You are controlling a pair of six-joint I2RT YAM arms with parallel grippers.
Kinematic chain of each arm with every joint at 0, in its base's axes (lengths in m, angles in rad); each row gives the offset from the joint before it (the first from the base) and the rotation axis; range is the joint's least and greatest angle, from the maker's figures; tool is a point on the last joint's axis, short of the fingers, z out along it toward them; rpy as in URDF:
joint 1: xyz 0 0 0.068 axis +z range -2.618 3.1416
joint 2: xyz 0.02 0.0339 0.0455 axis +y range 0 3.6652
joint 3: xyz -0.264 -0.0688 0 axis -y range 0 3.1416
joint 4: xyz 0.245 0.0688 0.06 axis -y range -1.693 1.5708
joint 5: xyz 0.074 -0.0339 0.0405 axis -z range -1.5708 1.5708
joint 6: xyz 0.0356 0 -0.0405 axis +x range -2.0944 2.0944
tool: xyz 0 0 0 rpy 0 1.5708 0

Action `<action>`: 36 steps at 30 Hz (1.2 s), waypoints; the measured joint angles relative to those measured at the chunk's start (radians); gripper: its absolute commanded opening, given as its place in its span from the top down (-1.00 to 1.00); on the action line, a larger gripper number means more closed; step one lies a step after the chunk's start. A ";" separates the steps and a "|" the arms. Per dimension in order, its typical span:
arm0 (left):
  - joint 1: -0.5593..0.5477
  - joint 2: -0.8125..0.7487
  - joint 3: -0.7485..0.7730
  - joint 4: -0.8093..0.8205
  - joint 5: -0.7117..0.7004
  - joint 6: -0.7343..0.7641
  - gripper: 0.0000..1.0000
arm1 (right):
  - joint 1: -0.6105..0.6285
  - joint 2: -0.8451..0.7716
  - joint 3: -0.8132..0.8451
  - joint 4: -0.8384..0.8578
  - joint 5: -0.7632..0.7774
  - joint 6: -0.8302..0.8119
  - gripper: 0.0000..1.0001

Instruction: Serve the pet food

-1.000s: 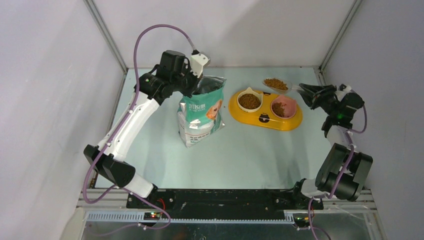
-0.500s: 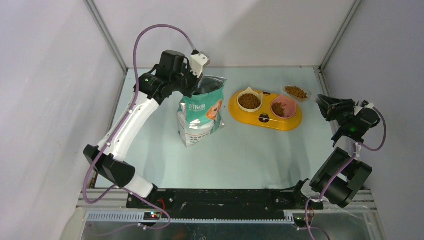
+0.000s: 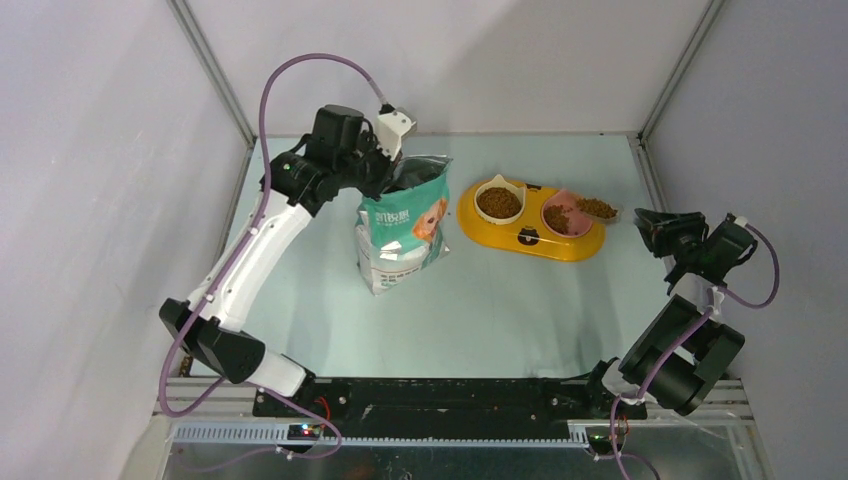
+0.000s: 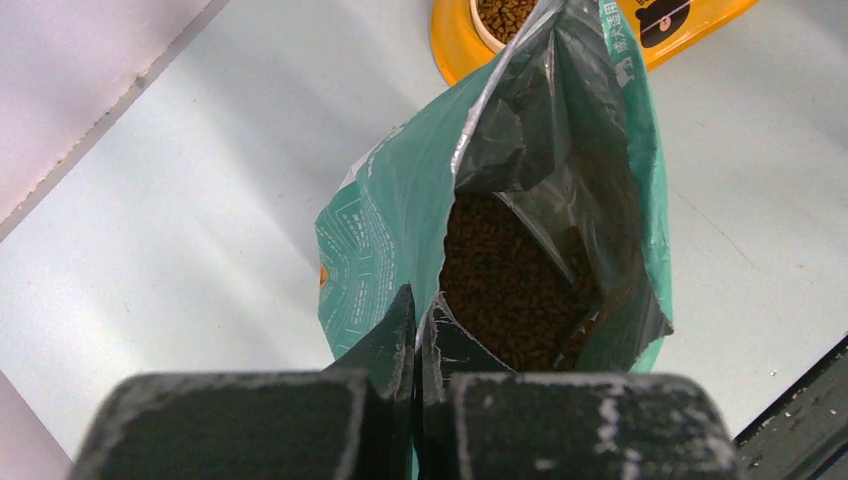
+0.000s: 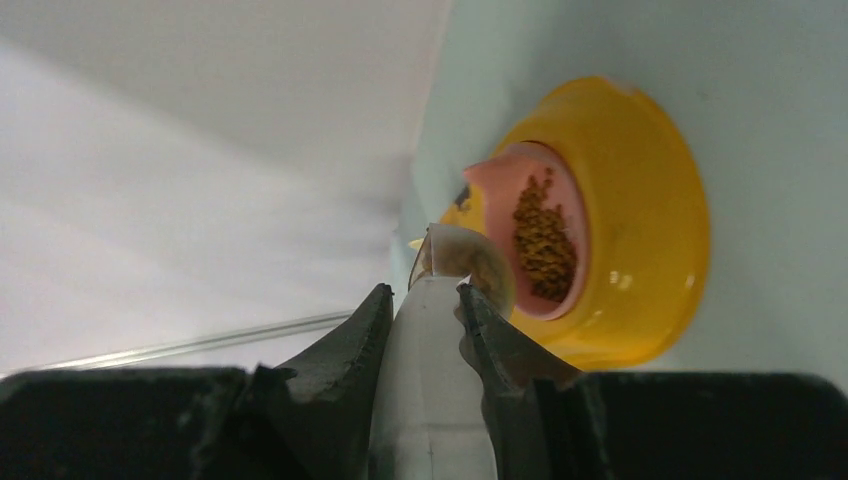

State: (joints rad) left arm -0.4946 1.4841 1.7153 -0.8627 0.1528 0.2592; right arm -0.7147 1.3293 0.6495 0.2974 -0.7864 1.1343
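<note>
The left gripper is closed tight, its fingers pinched on the near rim of the teal-and-white bag, which stands upright below it with its mouth gaping. Just beyond and below those fingertips, inside the bag, lies a brown heap of pet food. To the right of that gripper, near the bag but apart from it, the yellow feeder sits on the table. Its white bowl is filled with pet food and its pink bowl holds a smaller amount. Further right, the right gripper is partly closed on the handle of the clear scoop. The scoop's cup, with pet food in it, lies straight ahead of the fingers at the pink bowl's right edge; whether it touches the rim I cannot tell.
</note>
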 measured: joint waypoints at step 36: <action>0.003 -0.060 -0.064 0.015 0.072 -0.034 1.00 | 0.248 -0.017 0.159 -0.348 0.376 -0.542 1.00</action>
State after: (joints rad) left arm -0.4911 1.4239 1.6512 -0.8478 0.2245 0.2256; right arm -0.4667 1.3121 0.8089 -0.0509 -0.4107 0.5922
